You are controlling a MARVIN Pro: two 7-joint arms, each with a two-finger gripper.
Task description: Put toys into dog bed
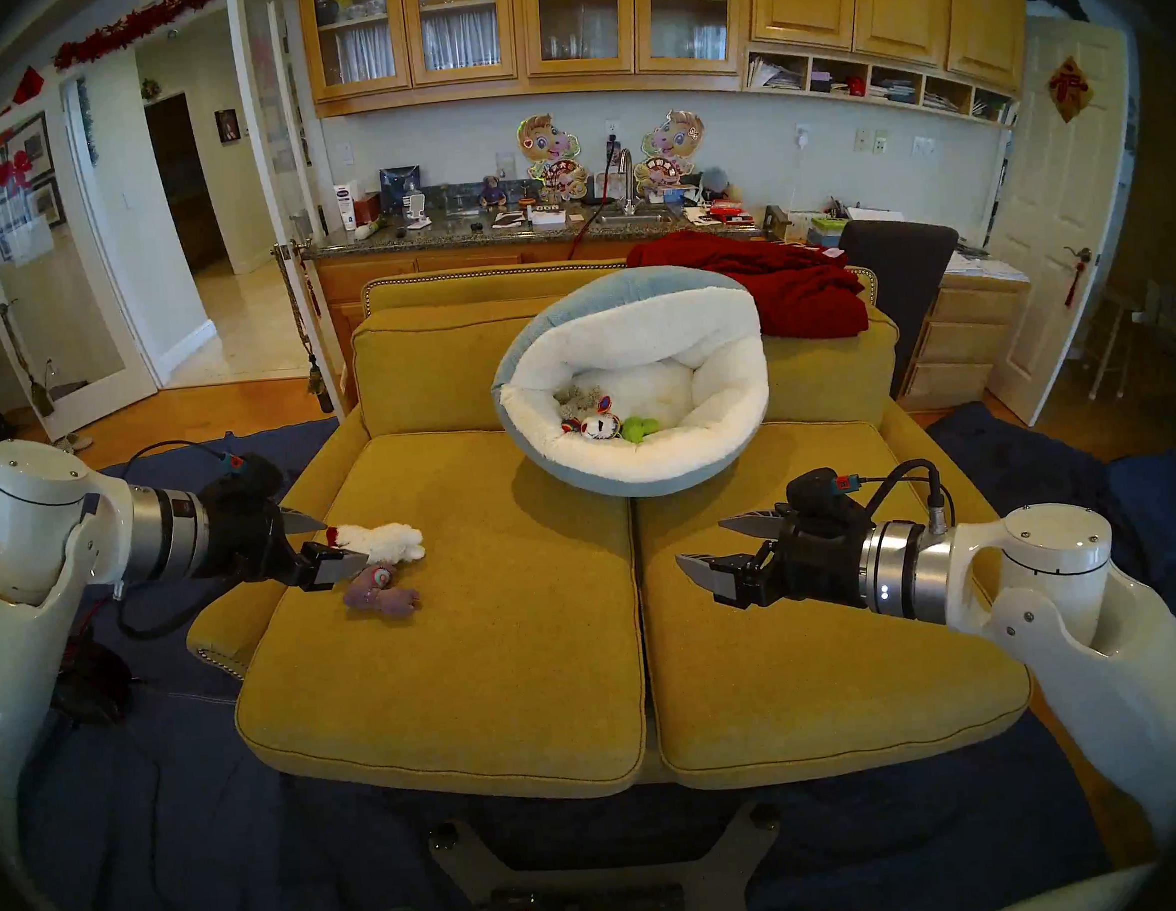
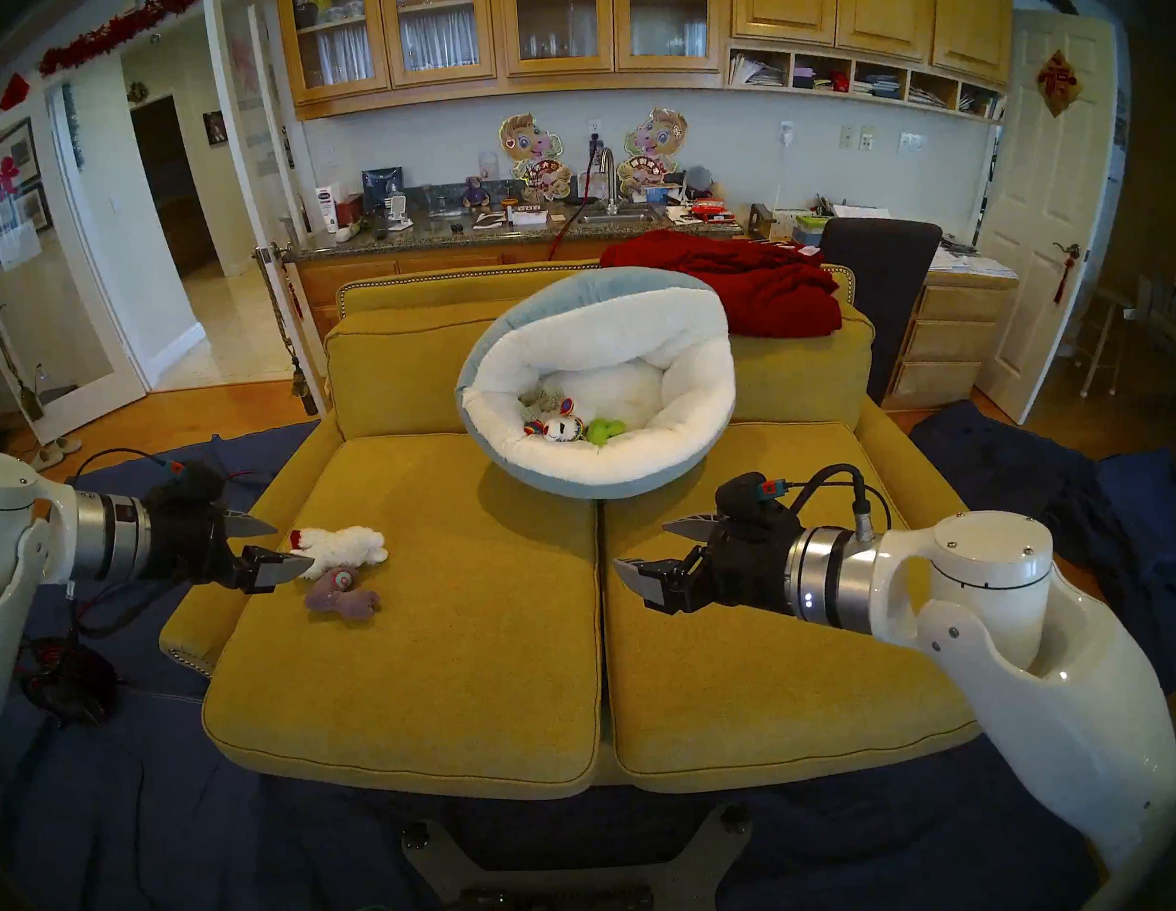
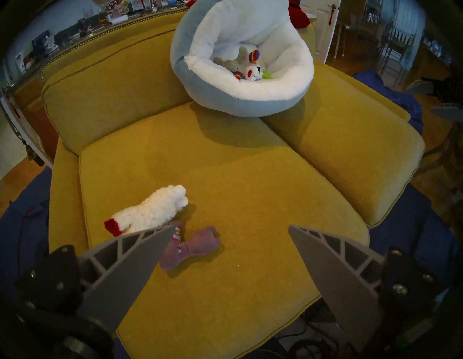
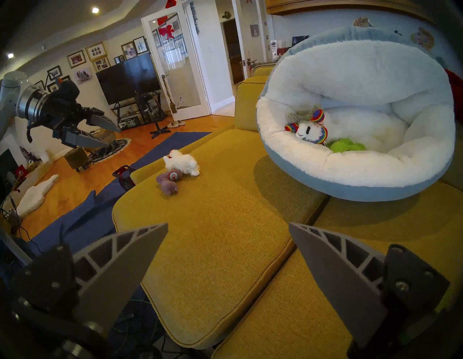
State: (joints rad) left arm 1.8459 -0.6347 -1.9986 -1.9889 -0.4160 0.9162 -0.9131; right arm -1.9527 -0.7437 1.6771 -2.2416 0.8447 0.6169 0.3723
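The pale blue dog bed (image 1: 614, 469) leans tilted against the sofa back at the middle. In its white fleece lie a rainbow-trimmed llama (image 1: 597, 427), a green cactus (image 1: 640, 429) and a grey-beige plush (image 1: 575, 396). A white lamb (image 1: 388, 540) with a red foot and a purple plush (image 1: 381, 592) lie side by side on the left seat cushion. My left gripper (image 1: 346, 541) is open, in the air just left of them; in the left wrist view one finger overlaps the lamb (image 3: 155, 210) and the purple plush (image 3: 194, 247). Open and empty, my right gripper (image 1: 701, 543) hangs over the right cushion.
The mustard-yellow sofa (image 1: 481, 660) has two seat cushions with a seam down the middle. A dark-red blanket (image 1: 775, 285) drapes its back at the right. A dark blue sheet (image 1: 180, 820) covers the floor around the sofa. A cluttered counter (image 1: 486, 233) runs behind.
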